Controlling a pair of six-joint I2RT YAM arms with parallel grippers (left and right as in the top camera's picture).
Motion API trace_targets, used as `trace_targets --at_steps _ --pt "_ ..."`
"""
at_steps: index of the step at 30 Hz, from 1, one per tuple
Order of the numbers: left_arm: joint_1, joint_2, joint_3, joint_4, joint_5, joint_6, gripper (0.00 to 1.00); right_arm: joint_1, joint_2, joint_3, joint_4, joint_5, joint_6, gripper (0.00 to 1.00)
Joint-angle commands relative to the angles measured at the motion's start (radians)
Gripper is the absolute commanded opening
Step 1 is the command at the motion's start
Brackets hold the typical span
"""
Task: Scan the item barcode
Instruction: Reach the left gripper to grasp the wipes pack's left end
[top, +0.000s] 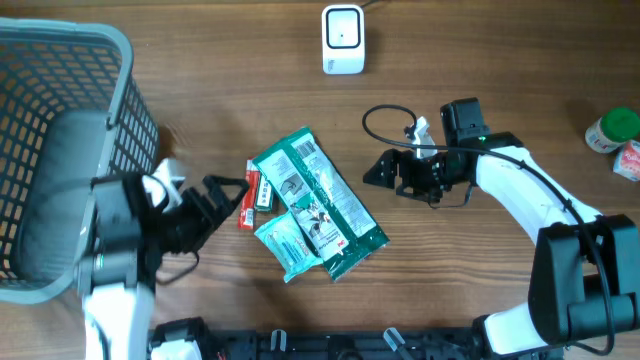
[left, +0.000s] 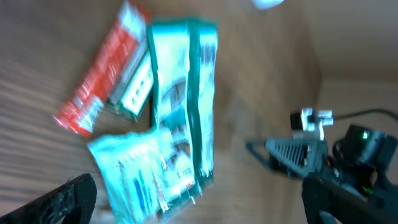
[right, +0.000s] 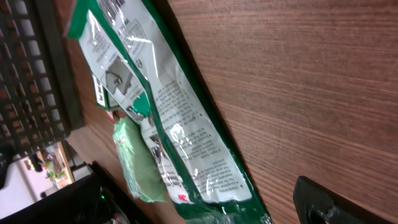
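Note:
A dark green packet (top: 318, 200) with a white printed panel lies flat at the table's middle, partly under a paler teal packet (top: 285, 245). A red and white stick pack (top: 250, 198) lies beside them on the left. The white scanner (top: 342, 38) stands at the far edge. My left gripper (top: 225, 195) is open just left of the pile, and the blurred left wrist view shows its fingers (left: 69, 198) wide either side of the teal packet (left: 143, 177). My right gripper (top: 378, 170) is open just right of the green packet (right: 174, 106), holding nothing. Both of its fingertips (right: 323, 202) show.
A grey mesh basket (top: 60, 130) fills the left side, close behind the left arm. A green-capped bottle (top: 612, 130) and a red and white pack (top: 630, 160) sit at the right edge. The right arm's cable (top: 385, 115) loops above the table.

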Motion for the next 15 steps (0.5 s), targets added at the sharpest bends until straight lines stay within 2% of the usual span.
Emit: trace_targets --at_steps 1,2,4,7,10,13,15 --pt "-0.089 0.294 -0.005 0.088 0.279 0.036 1.00 -0.004 -0.006 0.002 0.013 -0.024 0.021 1.00" --pt "-0.170 0.415 -0.004 0.174 0.306 0.032 1.00 -0.004 -0.006 0.002 0.016 -0.024 0.021 1.00" --pt "-0.248 0.497 -0.003 0.238 0.241 -0.028 1.00 -0.004 -0.006 0.002 0.014 -0.024 0.019 1.00" --pt "-0.347 0.516 -0.003 0.303 -0.006 -0.144 1.00 -0.004 -0.006 0.002 0.015 -0.024 0.019 1.00" --pt "-0.394 0.517 -0.004 0.383 -0.235 -0.152 1.00 -0.004 -0.006 0.002 0.014 -0.024 0.019 1.00" --pt "-0.420 0.519 -0.004 0.491 -0.339 -0.153 1.00 -0.004 -0.006 0.002 0.014 -0.021 0.019 1.00" --pt "-0.447 0.519 -0.004 0.534 -0.347 -0.165 1.00 -0.004 -0.006 0.002 0.014 -0.021 0.019 1.00"
